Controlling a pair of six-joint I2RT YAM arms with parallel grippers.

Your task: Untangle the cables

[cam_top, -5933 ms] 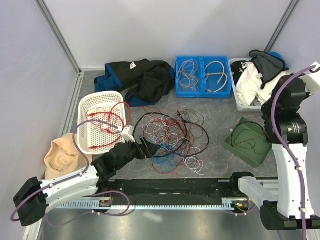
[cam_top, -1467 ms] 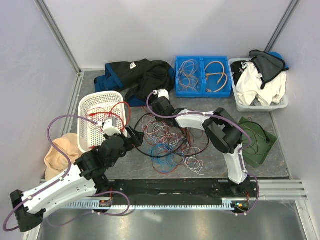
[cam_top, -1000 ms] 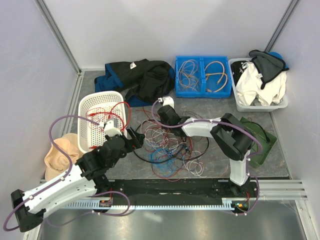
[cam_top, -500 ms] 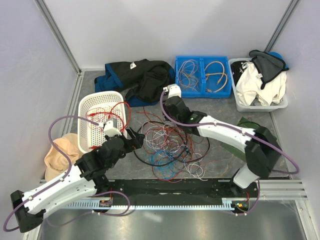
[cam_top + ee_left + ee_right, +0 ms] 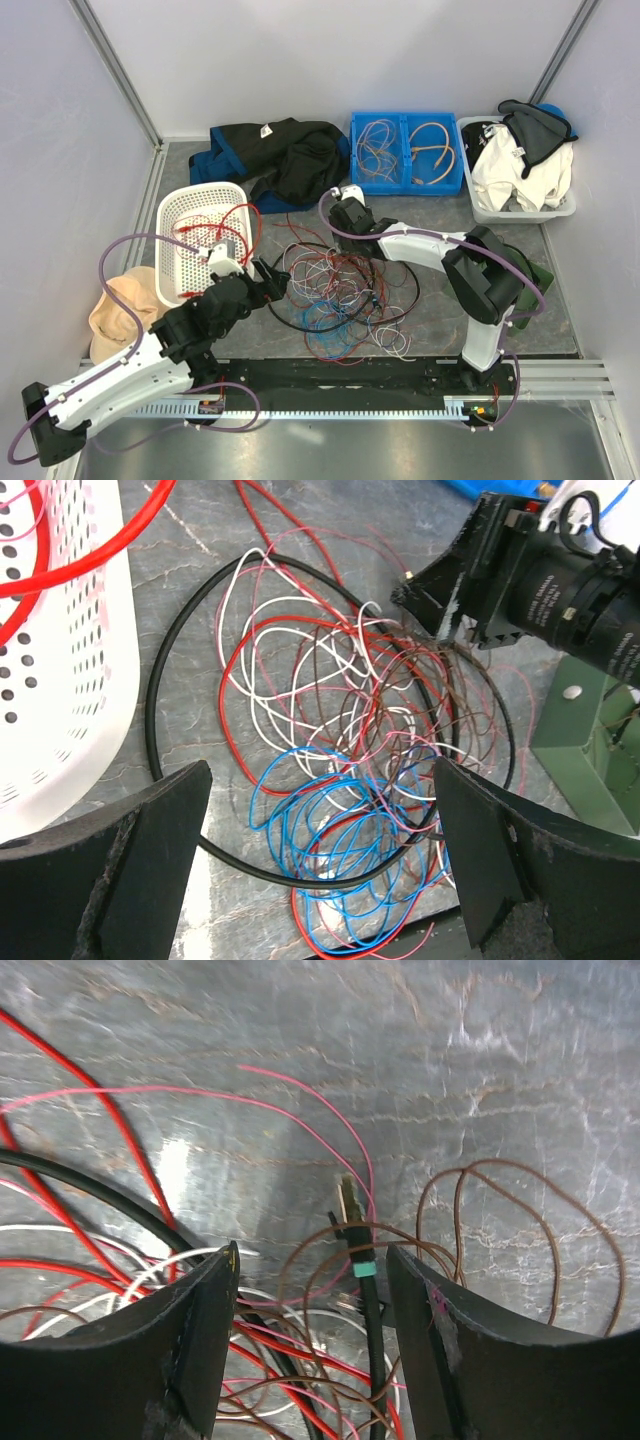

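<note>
Right gripper (image 5: 311, 1285) low over cables (image 5: 336, 291)

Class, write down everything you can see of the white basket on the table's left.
The white basket is rectangular with rounded corners, apparently plastic, its floor and walls perforated with small holes. It sits upright on the grey table, left of the cable tangle. Red cable loops lie inside and spill over its right rim.

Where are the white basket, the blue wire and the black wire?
white basket (image 5: 203, 190), top view, far rim
blue wire (image 5: 330, 825), left wrist view, middle of loops
black wire (image 5: 150, 705), left wrist view, left curve of loop
</note>
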